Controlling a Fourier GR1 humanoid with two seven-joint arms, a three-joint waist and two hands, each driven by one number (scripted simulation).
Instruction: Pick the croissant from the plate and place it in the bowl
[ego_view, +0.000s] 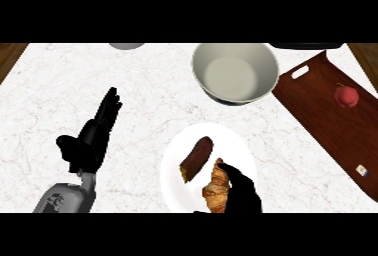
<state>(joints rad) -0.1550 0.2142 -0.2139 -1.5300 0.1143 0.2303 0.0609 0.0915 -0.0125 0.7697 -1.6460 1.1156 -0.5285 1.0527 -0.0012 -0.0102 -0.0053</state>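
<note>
Head view: right hand (240, 192) curls around the croissant (215, 187) on the plate (171, 165); lifting could nudge the neighbouring sweet potato (196, 158).

- I see a white marbled surface (148, 75) with faint reddish veins; brown wood shows past its top corners.
- A white plate (177, 150) lies on it near the lower edge, right of centre.
- A large pale bowl (236, 72) stands beyond the plate, near the far edge.
- A dark wooden tray (325, 120) lies tilted along the right side – just beside the bowl.
- At the far edge, cut off: a small pale round thing (127, 46) and a dark one (306, 46).
</note>
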